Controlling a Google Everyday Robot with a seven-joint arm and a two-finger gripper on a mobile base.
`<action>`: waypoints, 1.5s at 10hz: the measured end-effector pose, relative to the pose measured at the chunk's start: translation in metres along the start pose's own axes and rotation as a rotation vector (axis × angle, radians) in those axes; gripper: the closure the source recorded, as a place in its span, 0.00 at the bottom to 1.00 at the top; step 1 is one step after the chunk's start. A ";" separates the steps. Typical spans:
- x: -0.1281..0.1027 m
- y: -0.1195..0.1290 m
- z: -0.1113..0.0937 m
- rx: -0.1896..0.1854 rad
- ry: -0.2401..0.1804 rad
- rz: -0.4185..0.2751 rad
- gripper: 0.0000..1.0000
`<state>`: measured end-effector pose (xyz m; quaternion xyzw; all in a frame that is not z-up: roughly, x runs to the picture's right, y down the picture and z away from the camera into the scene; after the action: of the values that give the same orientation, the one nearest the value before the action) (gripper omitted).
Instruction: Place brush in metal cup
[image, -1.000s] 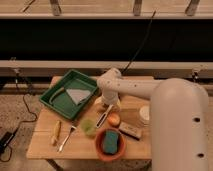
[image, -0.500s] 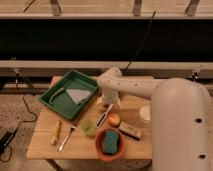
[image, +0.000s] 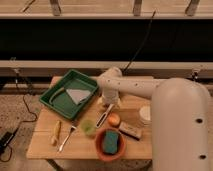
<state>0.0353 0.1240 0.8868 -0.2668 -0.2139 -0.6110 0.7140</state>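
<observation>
Hovered with hand (image: 107, 101) spread wide, holding nothing, just above brush (image: 104, 116) lying flat mid-surface (image: 80, 146). Green tray (image: 52, 97) at 9 o'clock. Could not spot metal cup.

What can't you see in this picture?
- Metal cup: not visible anywhere in the camera view; possibly behind the robot arm.
- End effector: hangs over the brush, but the wrist covers its tips.
- Brush: its upper end is hidden under the end effector.
- White cup: partly hidden by the robot's body.
</observation>
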 end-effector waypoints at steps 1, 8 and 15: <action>0.000 0.000 0.000 0.000 0.000 0.000 0.20; 0.000 0.001 -0.001 -0.001 0.000 0.001 0.20; -0.002 0.013 -0.009 0.034 0.002 0.031 0.20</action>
<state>0.0472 0.1212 0.8770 -0.2574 -0.2192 -0.5965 0.7279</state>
